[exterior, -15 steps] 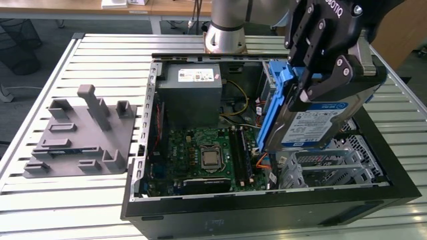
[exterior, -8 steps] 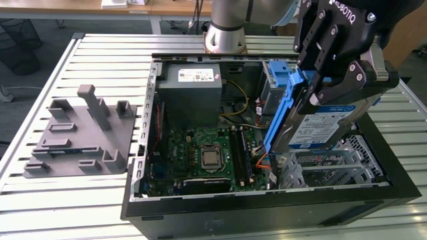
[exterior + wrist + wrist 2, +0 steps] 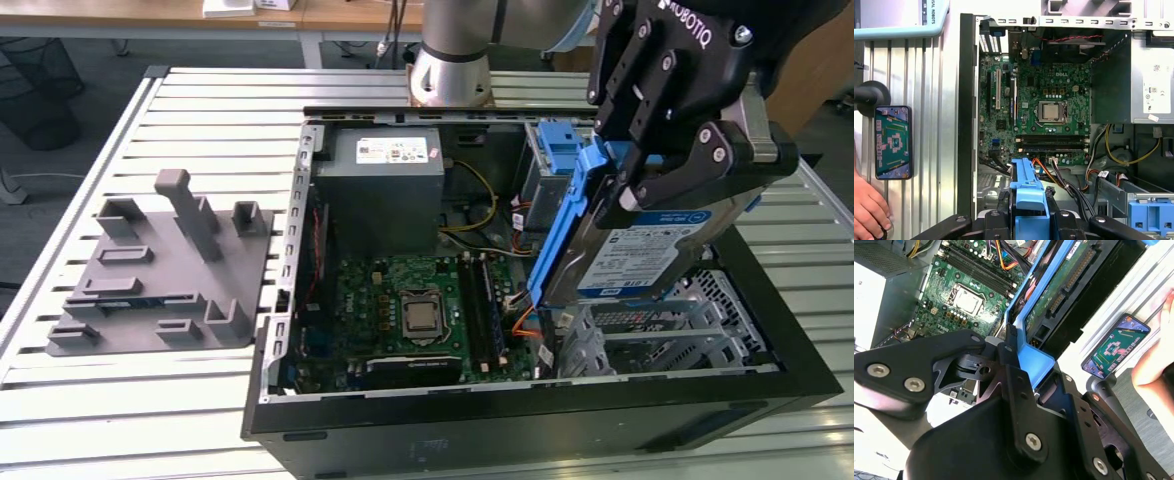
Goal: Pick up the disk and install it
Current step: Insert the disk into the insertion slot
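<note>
You are holding the disk (image 3: 641, 250) in the tool (image 3: 674, 185), whose fingers are pinching it across its blue rails. The pick-up is done, and the install is the step in hand. The disk is standing on edge and tilting. Its lower end is dipping into the open computer case (image 3: 534, 410) along the case's wall at the exterior view's right, just over the silver drive cage (image 3: 674, 325). You cannot tell whether it is touching the cage, and it is not seated yet. Seating it is, as I judge it, asking for the rails squared to the cage and kept off the loose cables (image 3: 1071, 192) beside it. Beyond these, the motherboard (image 3: 414, 300) is lying on the case's floor, with the grey power supply (image 3: 387, 180) at its far end. A grey fixture (image 3: 160, 270) is sitting on the counter (image 3: 134, 420), toward the edge at the exterior view's left.
</note>
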Available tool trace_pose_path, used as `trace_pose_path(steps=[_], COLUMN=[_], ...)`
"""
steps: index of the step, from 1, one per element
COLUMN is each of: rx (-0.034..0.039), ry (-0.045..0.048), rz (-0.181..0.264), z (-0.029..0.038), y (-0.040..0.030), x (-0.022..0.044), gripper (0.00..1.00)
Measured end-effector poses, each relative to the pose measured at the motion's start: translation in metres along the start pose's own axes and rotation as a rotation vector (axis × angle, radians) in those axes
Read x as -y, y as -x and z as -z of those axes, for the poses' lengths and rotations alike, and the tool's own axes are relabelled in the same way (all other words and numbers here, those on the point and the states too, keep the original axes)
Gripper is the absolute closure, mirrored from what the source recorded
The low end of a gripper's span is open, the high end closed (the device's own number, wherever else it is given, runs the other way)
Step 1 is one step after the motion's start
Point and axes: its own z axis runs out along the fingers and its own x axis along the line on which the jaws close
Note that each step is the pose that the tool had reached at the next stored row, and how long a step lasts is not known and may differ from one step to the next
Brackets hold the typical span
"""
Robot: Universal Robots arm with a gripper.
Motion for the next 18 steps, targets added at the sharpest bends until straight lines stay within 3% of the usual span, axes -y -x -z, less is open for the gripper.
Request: trace_pose_path(steps=[5,10,18], rx=[0.0001,-0.0001,0.0], ry=[0.0,0.0,0.0], rz=[0.0,0.0,0.0], z=[-0.0003,-0.0033,-0.0138], y=[-0.0001,-0.0005,-0.0009], x=[0.0031,0.0201,0.0423], gripper=[0.64,0.64,0.64])
